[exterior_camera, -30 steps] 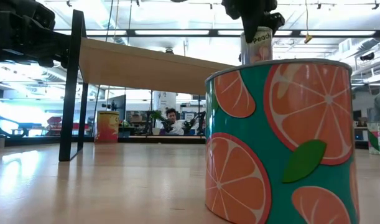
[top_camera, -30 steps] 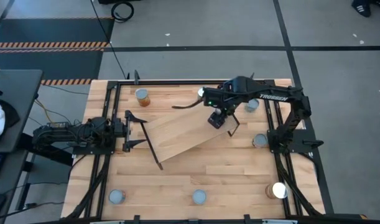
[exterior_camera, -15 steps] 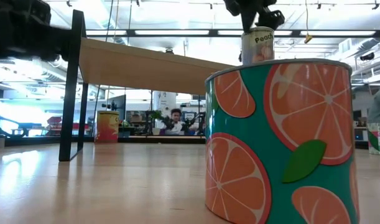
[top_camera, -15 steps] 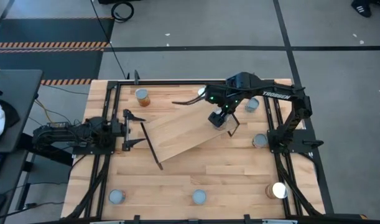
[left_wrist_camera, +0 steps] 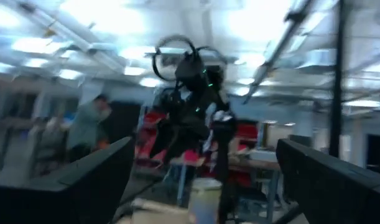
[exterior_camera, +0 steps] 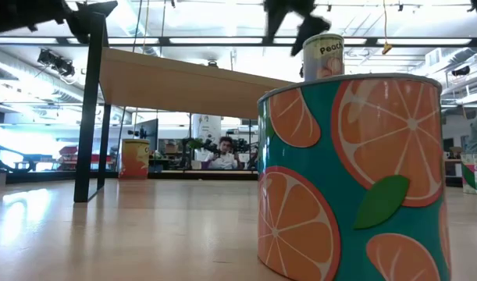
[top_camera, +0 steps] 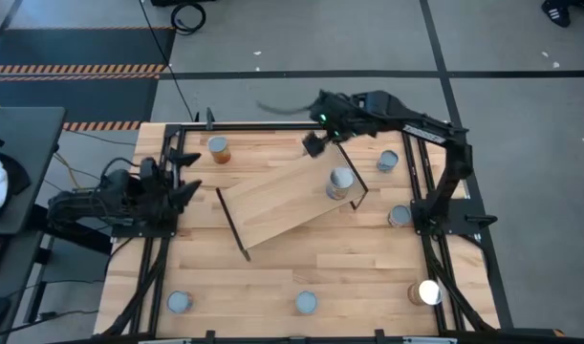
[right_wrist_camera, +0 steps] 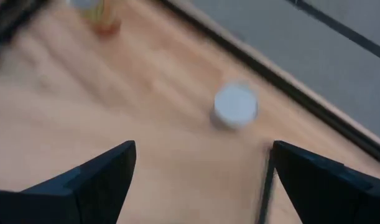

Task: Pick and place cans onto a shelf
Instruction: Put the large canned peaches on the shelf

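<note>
The shelf [top_camera: 287,205], a light-wood plank with black rod frames, stands askew in the middle of the table. A silver-topped can [top_camera: 340,182] stands on its base at the shelf's right end; its label shows in the low view [exterior_camera: 322,56]. My right gripper [top_camera: 313,144] is open and empty, in the air beyond the shelf's far edge, up and to the left of that can. My left gripper [top_camera: 182,186] is open and empty, left of the shelf's left frame and tipped upward.
Loose cans stand on the table: one at the far left [top_camera: 218,148], two by the right arm's base [top_camera: 388,161] [top_camera: 399,216], and three along the near edge [top_camera: 180,302] [top_camera: 306,303] [top_camera: 427,292]. An orange-print can [exterior_camera: 347,172] fills the low view's foreground.
My right gripper has let go of the can on the shelf's right end, then risen and swung toward the table's far-left. The can stays upright on the shelf. My left gripper has drawn back from the shelf's left frame toward the table's left edge, rising and tipping up.
</note>
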Motion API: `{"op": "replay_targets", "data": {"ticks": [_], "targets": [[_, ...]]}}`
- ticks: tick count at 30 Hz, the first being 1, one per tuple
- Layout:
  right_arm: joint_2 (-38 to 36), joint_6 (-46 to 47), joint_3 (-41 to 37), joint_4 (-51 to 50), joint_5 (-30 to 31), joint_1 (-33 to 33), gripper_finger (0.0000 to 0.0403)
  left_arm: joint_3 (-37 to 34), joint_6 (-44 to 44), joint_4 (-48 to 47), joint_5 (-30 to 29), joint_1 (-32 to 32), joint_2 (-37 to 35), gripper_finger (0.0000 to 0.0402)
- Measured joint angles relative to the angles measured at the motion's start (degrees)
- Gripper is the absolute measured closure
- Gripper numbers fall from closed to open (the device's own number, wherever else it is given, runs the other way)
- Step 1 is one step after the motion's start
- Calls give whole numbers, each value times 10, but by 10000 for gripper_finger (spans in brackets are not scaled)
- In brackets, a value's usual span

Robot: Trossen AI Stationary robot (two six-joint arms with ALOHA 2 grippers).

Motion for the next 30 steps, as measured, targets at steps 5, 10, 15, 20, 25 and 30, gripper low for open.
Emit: {"op": "replay_targets", "data": {"ticks": [5,10,15,20,25,30], "targets": [[51,-31,0,63,-25,-61,19,92,-82,-141,-32,15,54,2],[118,-74,-1,79,-62,-109,18,169,-171,-233,-31,32,107,2],[171,-121,-1,103,-90,-150,6,185,-188,-258,-31,35,128,2],[206,-134,-1,114,-125,-181,5,186,-172,-261,-17,35,132,2],[227,-134,-1,96,-139,-185,6,186,-181,-264,-72,35,132,2],[233,-134,-1,92,-159,-178,6,186,-181,-264,-125,35,132,2]]}}
